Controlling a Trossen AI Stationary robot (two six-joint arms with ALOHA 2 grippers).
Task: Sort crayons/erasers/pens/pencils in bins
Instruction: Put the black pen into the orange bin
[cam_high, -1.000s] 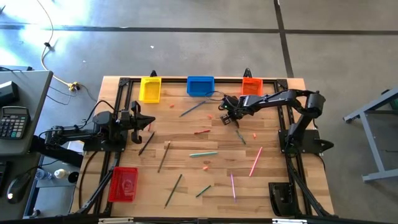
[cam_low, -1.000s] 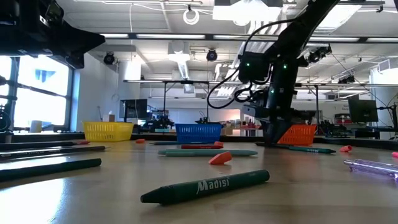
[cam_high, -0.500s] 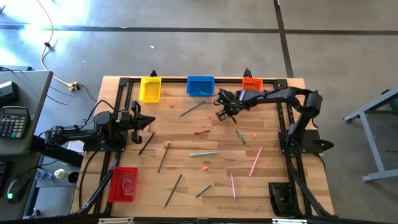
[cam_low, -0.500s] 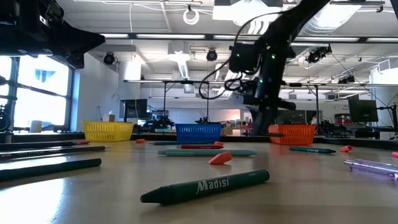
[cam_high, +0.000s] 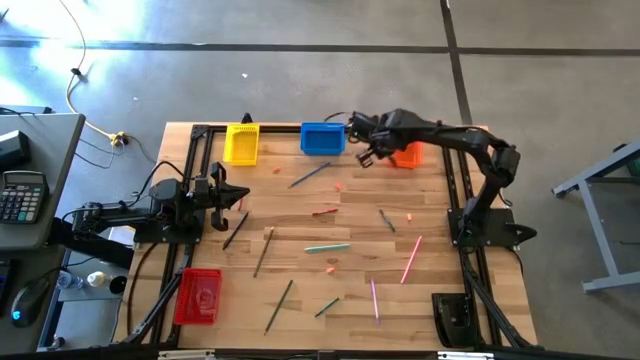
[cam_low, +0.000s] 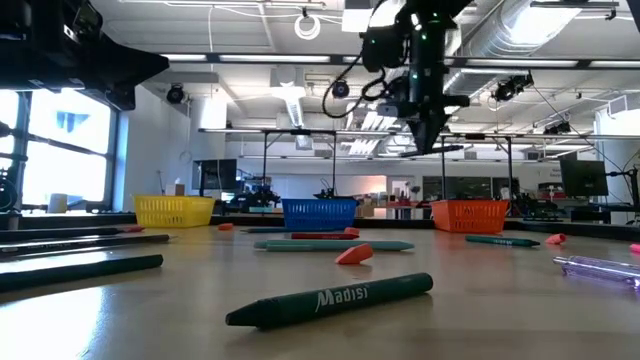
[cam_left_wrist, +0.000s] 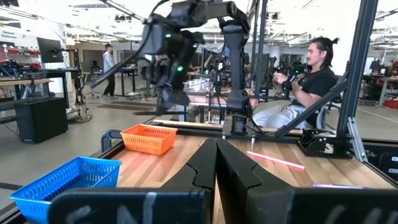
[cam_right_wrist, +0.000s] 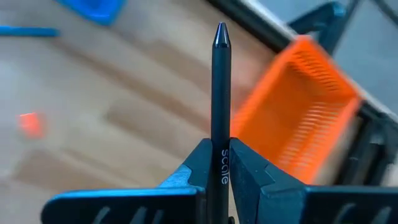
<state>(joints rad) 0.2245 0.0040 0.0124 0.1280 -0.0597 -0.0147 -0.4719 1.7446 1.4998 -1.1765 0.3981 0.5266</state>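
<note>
The right tool (cam_right_wrist: 219, 163) grasps a black pen (cam_right_wrist: 220, 93) upright, lifted above the bench (cam_high: 300, 225) beside the orange bin (cam_high: 407, 156), probably for dropping in. The left tool (cam_left_wrist: 216, 171) waits clenched at the bench's left edge.

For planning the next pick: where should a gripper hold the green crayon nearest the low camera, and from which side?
Probably mid-barrel, from straight above, fingers across it: the green crayon lies flat, and one end tapers.
</note>
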